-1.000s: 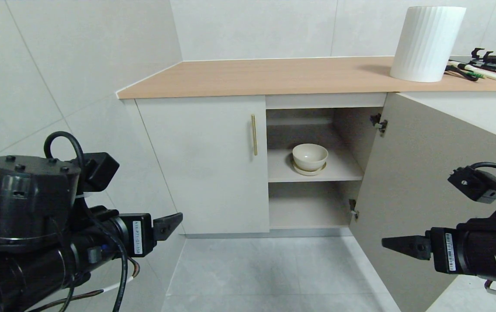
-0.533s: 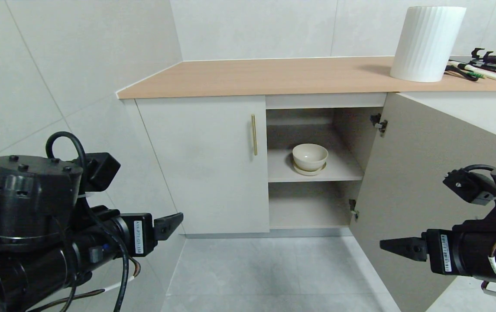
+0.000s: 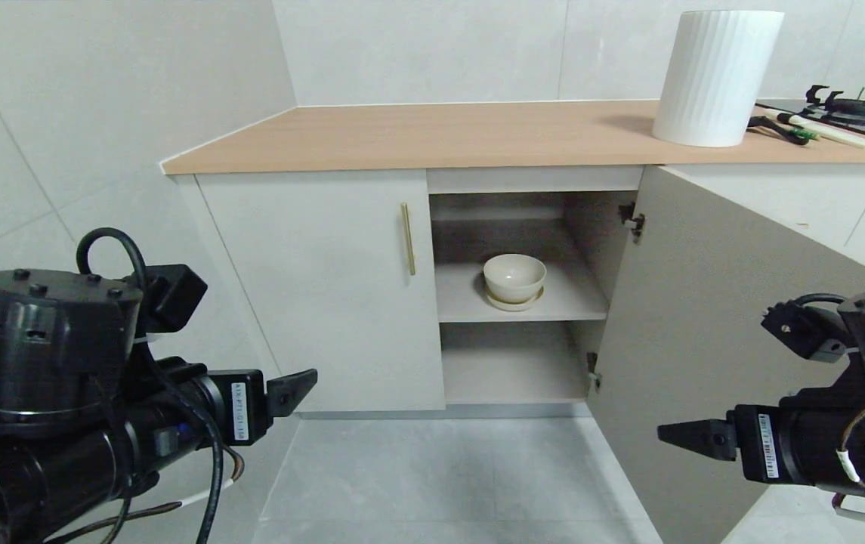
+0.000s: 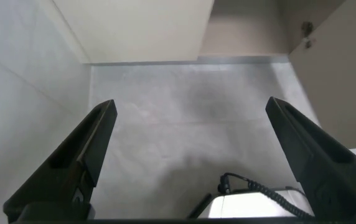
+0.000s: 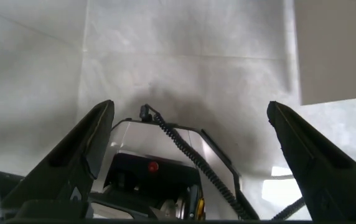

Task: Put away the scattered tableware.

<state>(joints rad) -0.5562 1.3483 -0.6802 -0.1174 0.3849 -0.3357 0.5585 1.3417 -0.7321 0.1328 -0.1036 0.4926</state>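
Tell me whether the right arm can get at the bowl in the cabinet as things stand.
Probably yes. The cabinet door stands open, nothing lies before the bowl on its shelf, and the right gripper is open; it hangs low beside the door, well short.

The cupboard opening (image 3: 508,234) at 12 o'clock stood unblocked between the shut door (image 3: 319,287) at 11 and the swung-out door (image 3: 704,325) at 2 — a bowl (image 3: 514,276) sat centred on its middle shelf (image 3: 576,300).

Bowl (image 3: 514,275) on saucer (image 3: 511,305) on the cabinet shelf (image 3: 462,299); canister (image 3: 715,75) on countertop (image 3: 440,136), far right.
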